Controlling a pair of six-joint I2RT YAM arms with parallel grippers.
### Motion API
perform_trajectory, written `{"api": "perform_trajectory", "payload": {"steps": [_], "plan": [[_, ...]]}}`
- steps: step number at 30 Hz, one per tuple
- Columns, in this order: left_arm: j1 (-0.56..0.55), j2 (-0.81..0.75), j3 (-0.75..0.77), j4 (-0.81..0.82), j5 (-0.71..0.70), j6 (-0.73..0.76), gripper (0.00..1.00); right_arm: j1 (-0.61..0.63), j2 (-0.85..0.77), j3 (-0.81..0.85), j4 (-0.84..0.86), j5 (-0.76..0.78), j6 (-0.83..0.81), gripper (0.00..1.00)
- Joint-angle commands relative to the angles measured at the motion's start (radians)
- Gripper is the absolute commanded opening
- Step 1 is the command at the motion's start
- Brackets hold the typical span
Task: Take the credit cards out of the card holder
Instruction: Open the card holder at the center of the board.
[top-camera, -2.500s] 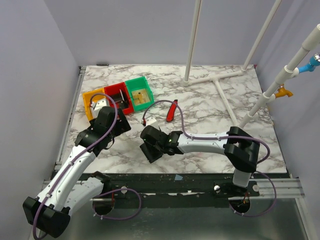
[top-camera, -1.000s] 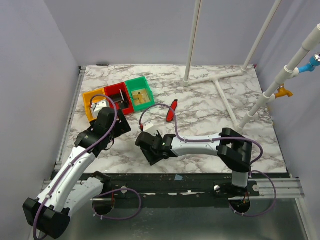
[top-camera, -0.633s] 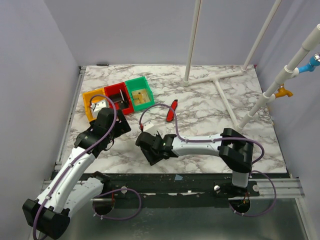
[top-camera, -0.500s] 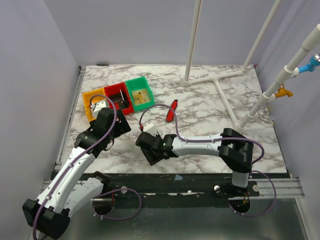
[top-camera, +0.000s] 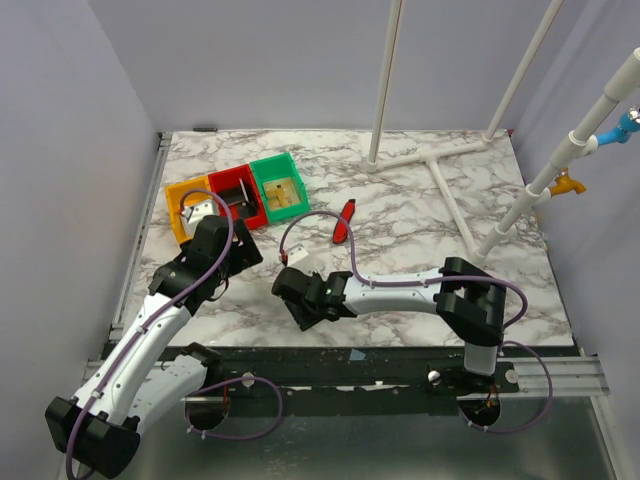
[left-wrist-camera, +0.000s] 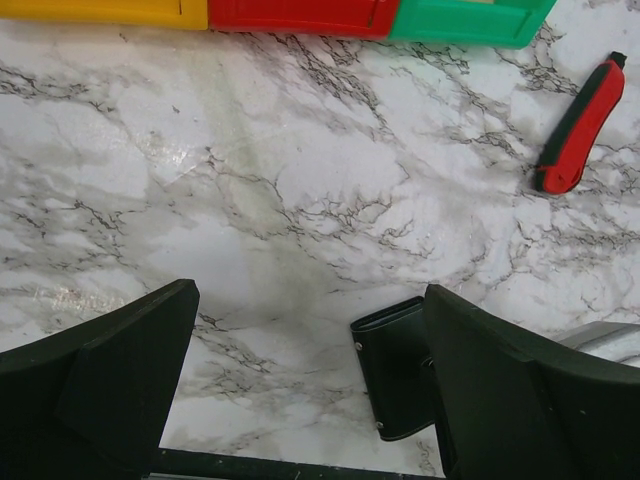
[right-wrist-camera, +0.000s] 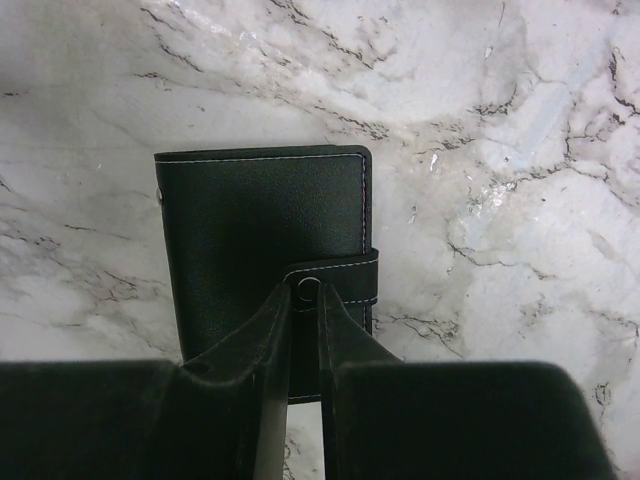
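The card holder (right-wrist-camera: 260, 220) lies folded shut on the marble, black with white stitching and a snap strap (right-wrist-camera: 345, 280) across its edge. My right gripper (right-wrist-camera: 305, 290) is down on it with the jaws drawn almost together, pinching the strap's tab by the snap. In the top view that gripper (top-camera: 298, 298) covers most of the card holder (top-camera: 296, 318). The left gripper (left-wrist-camera: 310, 290) hangs wide open above bare marble, left of the card holder (left-wrist-camera: 395, 370); from above it (top-camera: 236, 250) is near the bins. The credit cards are hidden.
Orange (top-camera: 178, 190), red (top-camera: 228, 178) and green (top-camera: 268, 163) bins stand in a row at the back left. A red-and-black tool (top-camera: 344, 221) lies behind the right gripper. White pipes (top-camera: 440, 160) cross the back right. The table's front edge (top-camera: 340, 348) is close to the card holder.
The right jaws have narrowed onto the strap tab over the last half second. Earlier that gripper moved down and slightly nearer over the card holder. The left arm has not moved.
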Motion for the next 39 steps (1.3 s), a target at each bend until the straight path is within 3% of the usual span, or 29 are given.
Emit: {"api": "perform_trajectory", "payload": {"steps": [1,7,14,24,35,39], "plan": [[0.007,0.007,-0.005,0.007,0.033,-0.002,0.99,0.007,0.043,-0.009,-0.036,0.027,0.023,0.12],[0.007,0.024,-0.019,0.041,0.097,0.004,0.98,-0.025,0.004,-0.023,0.006,-0.043,0.051,0.01],[0.006,0.058,-0.084,0.121,0.225,-0.021,0.91,-0.096,-0.063,-0.081,0.086,-0.109,0.1,0.01],[-0.034,0.151,-0.177,0.248,0.308,-0.067,0.71,-0.14,-0.078,-0.107,0.129,-0.16,0.127,0.01],[-0.099,0.334,-0.2,0.407,0.366,-0.13,0.42,-0.14,-0.096,-0.097,0.128,-0.132,0.106,0.01],[-0.106,0.391,-0.199,0.429,0.375,-0.135,0.36,-0.14,-0.102,-0.09,0.135,-0.112,0.085,0.01]]}}
